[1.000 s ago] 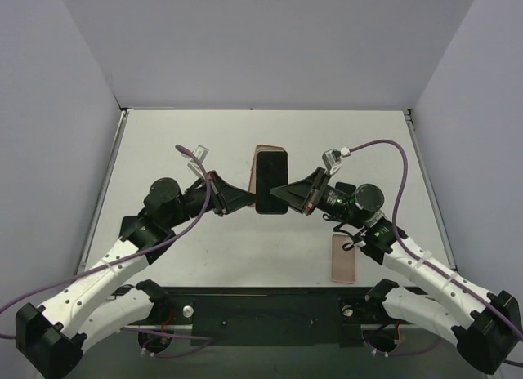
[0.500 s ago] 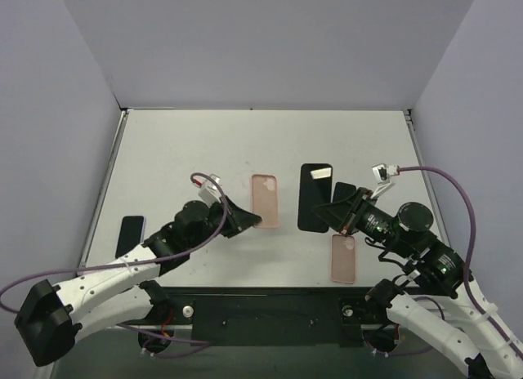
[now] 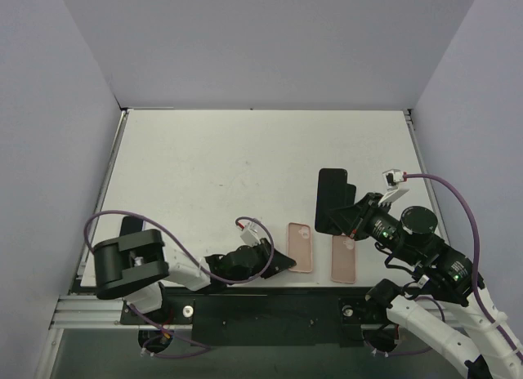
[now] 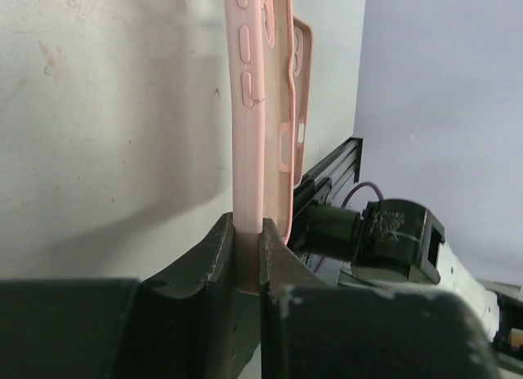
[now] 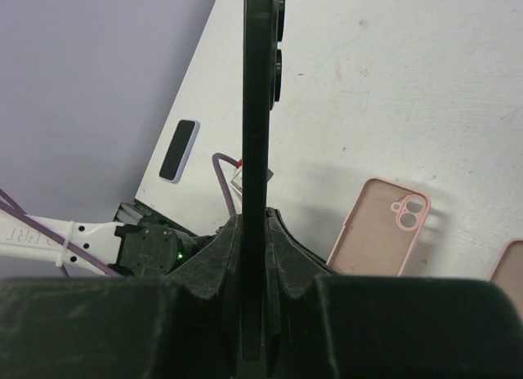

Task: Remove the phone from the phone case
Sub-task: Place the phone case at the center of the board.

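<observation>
At the near table (image 3: 245, 167) edge, left claw (image 3: 286, 260) clamped on pink case (image 3: 300, 247); right claw (image 3: 347, 219) clamped on black phone (image 3: 331, 199).

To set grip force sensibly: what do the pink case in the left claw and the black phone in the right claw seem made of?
The pink case looks like soft silicone or rubbery plastic, matte: its thin wall is slightly wavy, with moulded button bumps. The black phone looks rigid, straight-edged and smooth with a faint sheen; metal, glass or hard plastic, I cannot tell.
</observation>
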### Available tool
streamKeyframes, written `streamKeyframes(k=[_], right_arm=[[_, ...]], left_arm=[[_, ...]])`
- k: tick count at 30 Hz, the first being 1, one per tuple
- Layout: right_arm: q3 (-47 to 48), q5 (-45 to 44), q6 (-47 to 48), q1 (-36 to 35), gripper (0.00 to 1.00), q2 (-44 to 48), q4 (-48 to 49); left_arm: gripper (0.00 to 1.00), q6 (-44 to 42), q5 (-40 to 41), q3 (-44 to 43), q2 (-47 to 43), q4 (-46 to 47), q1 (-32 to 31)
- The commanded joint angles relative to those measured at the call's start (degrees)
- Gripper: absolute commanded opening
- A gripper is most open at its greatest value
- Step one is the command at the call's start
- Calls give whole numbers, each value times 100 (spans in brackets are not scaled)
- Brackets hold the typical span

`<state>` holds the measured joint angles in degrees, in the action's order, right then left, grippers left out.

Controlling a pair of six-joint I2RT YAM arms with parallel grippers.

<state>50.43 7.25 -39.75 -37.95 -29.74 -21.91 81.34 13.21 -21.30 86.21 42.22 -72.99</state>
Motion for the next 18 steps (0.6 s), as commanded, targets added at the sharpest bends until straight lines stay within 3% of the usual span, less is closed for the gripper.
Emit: streamKeyframes(k=[1,9,18], right_arm=[[168,-223,107,43,0,179,214],[124,-276,204,60,0,56,161],[63,-241,169,60,0,-23,336]], left_arm=[[0,593,269,-321,1052,2123,-83],[0,1006,322,-779,1916,2344,-461],[1,1464,534,-700,1978,1913,-585]])
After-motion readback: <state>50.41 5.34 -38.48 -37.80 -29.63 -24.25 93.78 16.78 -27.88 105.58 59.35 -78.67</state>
